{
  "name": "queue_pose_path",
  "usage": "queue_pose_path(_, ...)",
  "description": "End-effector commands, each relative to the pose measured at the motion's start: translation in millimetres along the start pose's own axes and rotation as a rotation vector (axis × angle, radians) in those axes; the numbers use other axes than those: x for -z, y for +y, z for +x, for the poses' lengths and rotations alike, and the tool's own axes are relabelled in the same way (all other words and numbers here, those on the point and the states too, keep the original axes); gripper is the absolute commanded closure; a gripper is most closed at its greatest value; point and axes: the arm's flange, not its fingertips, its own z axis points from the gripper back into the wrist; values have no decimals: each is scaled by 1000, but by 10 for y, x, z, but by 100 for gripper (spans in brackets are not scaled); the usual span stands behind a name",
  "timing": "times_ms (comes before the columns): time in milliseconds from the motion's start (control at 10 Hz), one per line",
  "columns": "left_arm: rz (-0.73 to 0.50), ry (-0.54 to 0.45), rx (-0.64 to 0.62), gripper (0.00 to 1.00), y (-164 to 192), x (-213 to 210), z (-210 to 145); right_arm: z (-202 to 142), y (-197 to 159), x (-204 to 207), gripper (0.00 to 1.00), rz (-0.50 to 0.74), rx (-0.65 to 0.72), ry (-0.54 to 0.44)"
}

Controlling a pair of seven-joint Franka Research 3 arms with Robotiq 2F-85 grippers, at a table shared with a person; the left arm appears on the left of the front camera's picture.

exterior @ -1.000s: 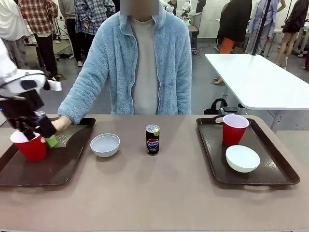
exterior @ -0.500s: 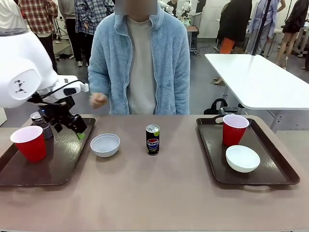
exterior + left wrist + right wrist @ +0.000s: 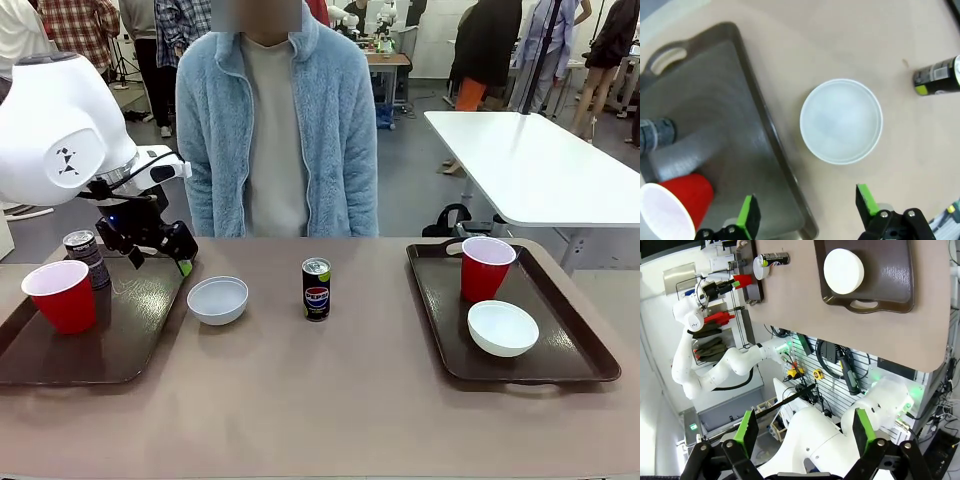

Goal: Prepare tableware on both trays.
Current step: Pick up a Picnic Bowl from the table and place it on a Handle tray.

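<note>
On the left tray [image 3: 120,345] stand a red cup [image 3: 62,295] and a dark can [image 3: 87,257]. My left gripper [image 3: 160,258] hovers open and empty over that tray's far right corner. Its wrist view looks down on a white bowl [image 3: 841,121] on the bare table just right of the tray [image 3: 730,130], between the open gripper [image 3: 806,210] and the view's top. A Pepsi can [image 3: 316,289] stands mid-table. The right tray [image 3: 560,350] holds a red cup [image 3: 486,267] and a white bowl [image 3: 502,327]. My right gripper [image 3: 804,432] is open and empty, far from the table.
A person in a light blue fleece [image 3: 275,120] stands at the far edge, hands out of sight. A white table [image 3: 530,160] stands behind at the right. The tan tabletop [image 3: 330,400] lies bare at the front between the trays.
My left gripper has left the red cup and moved right to the tray's far corner. The person's hand drew back from the left tray, where the dark can now stands in plain view.
</note>
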Motion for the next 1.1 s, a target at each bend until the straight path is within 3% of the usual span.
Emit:
queue_pose_path(0,-10,3,-12,0,4,-17,-3,-36,0,6,1,-1,-4,4)
queue_pose_path(300,3,76,-63,0,-83,454,247,-36,0,6,1,-1,-4,4)
queue_pose_path(1000,2,77,-121,0,-120,923,467,-36,0,6,1,-1,-4,4)
